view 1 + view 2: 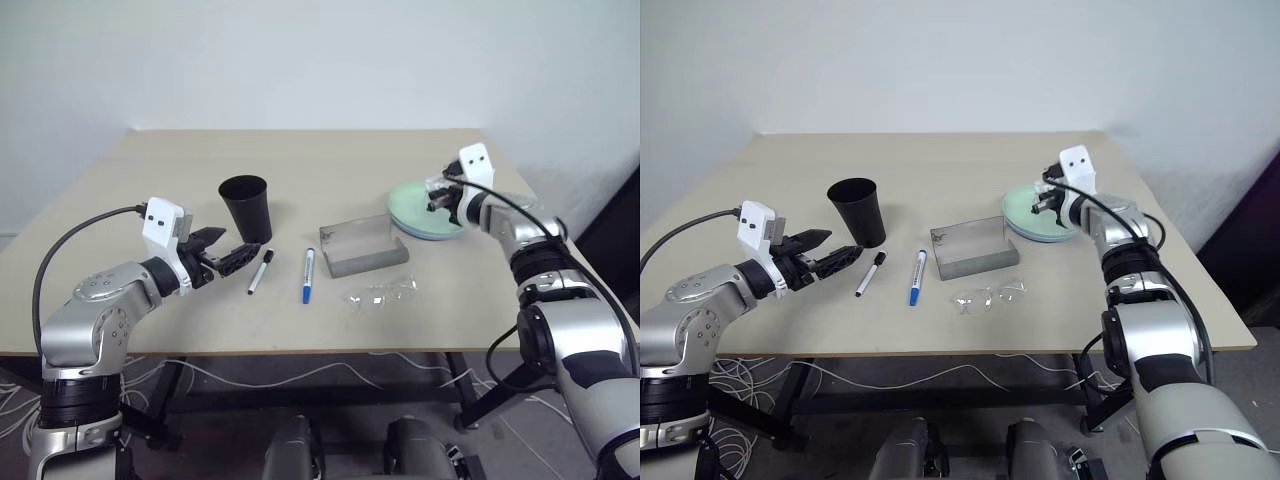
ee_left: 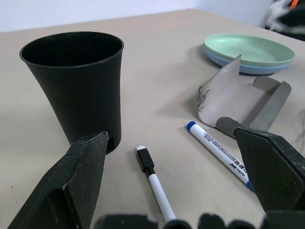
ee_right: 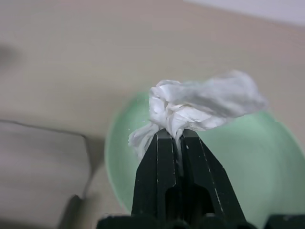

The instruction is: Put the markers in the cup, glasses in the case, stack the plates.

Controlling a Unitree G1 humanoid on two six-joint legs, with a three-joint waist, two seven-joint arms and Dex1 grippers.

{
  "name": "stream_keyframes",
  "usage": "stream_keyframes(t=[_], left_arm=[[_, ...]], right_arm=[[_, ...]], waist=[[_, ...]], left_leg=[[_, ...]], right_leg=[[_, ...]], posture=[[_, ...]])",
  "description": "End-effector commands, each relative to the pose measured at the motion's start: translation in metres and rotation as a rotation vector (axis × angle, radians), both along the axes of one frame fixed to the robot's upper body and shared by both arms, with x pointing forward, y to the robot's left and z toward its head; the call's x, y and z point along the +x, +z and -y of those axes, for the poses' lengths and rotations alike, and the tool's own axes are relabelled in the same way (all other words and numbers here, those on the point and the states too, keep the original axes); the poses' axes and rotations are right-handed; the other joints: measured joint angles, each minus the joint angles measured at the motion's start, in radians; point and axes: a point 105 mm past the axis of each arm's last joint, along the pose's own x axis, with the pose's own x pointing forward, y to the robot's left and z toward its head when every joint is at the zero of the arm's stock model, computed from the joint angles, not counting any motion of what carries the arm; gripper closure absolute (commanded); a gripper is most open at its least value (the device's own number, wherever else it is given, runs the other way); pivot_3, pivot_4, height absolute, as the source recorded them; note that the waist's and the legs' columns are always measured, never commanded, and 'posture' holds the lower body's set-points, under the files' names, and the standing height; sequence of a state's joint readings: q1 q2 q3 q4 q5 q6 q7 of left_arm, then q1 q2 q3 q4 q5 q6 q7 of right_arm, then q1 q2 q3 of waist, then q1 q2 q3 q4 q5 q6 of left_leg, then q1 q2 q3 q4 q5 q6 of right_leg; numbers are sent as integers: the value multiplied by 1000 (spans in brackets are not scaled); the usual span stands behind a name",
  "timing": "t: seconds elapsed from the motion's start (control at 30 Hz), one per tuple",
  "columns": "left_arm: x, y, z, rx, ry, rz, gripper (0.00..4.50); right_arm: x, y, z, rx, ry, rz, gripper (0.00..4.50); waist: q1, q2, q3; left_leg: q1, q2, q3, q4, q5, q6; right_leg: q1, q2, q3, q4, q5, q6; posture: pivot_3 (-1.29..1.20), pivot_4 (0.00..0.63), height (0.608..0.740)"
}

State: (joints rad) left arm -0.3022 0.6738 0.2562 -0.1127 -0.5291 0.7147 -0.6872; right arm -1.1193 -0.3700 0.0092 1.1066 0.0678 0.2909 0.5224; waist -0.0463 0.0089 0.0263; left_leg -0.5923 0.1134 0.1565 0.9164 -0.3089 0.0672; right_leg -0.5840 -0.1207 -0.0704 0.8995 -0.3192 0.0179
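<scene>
The black cup (image 1: 245, 205) stands upright left of centre. In front of it lie the black-capped marker (image 1: 260, 270) and the blue-capped marker (image 1: 308, 275), side by side on the table. The grey case (image 1: 363, 245) lies open, with the clear glasses (image 1: 380, 295) just in front of it. The mint green plate (image 2: 248, 47) rests on the light blue plate (image 2: 238, 67) at the right. My left gripper (image 1: 232, 248) hovers open beside the cup, near the black marker. Above the plates, my right gripper (image 3: 177, 136) is shut on a crumpled white tissue (image 3: 205, 102).
The beige table (image 1: 130, 200) has bare room at the back and far left. Its right edge runs to the right of the plates. Cables hang under the front edge.
</scene>
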Motion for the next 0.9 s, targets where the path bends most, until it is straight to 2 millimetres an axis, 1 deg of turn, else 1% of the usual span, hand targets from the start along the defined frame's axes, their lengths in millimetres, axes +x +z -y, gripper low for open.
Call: stream_keyframes(t=[0.03,0.1,0.2,0.23,0.4,0.43,0.47,0.5,0.6,0.67,0.77,0.83,0.9], left_arm=[[1,17,0,4,-4,67,0],[0,17,1,4,-3,68,0],[-1,18,3,4,-4,69,0],[-1,18,3,4,-5,69,0],[0,15,9,38,-24,71,0],[1,14,10,44,-31,69,0],[1,14,11,47,-35,67,0],[3,15,16,53,-57,67,0],[9,21,40,77,-151,78,0],[13,25,54,96,-204,89,0],[18,29,75,126,-291,100,0],[21,28,96,168,-388,81,0],[23,25,112,219,-466,75,0]], right_arm=[[12,29,0,-25,-54,130,3888],[15,30,0,-23,-85,158,3274],[17,34,4,-14,-128,198,2207],[17,37,6,-5,-138,208,1938],[17,55,18,25,-132,268,146],[16,57,20,26,-130,274,14],[16,59,21,26,-128,276,14],[15,63,25,25,-106,281,14],[5,75,30,39,15,289,14],[-6,76,26,21,136,277,14],[-32,72,20,-35,307,248,14],[-58,74,22,-60,414,242,14],[-80,75,25,-67,486,220,14]], waist=[[-1,0,0],[-2,0,0],[-2,0,0],[-1,0,0],[0,0,0],[0,0,0],[0,0,0],[-1,0,0],[3,0,0],[3,0,0],[3,0,0],[5,0,0],[4,2,0]], left_leg=[[-1,0,0,0,0,0],[-1,0,0,0,0,0],[-1,0,-1,1,0,0],[-1,0,-1,1,0,0],[-1,0,-2,1,-1,2],[-1,0,-2,1,-1,2],[-1,0,-2,1,-1,2],[-1,0,-2,1,-1,2],[-1,0,-2,2,-1,2],[-1,-1,-3,2,-1,2],[0,-1,-4,1,0,2],[0,-1,-4,0,1,1],[0,-1,-4,-1,2,3]], right_leg=[[0,0,0,0,0,0],[0,0,0,0,0,0],[-1,0,0,1,0,0],[-1,1,0,1,0,0],[0,1,0,1,0,0],[0,1,0,1,0,0],[0,1,0,1,0,0],[0,1,0,1,0,0],[0,1,0,1,0,0],[1,1,0,0,0,0],[3,1,-1,-2,0,0],[4,1,-1,-4,0,0],[5,1,-2,-6,0,1]], posture=[[0,0,639],[0,0,639],[0,0,639],[0,0,639],[0,0,639],[0,0,639],[0,0,639],[0,0,639],[0,0,639],[0,0,639],[0,0,639],[0,0,639],[0,0,639]])
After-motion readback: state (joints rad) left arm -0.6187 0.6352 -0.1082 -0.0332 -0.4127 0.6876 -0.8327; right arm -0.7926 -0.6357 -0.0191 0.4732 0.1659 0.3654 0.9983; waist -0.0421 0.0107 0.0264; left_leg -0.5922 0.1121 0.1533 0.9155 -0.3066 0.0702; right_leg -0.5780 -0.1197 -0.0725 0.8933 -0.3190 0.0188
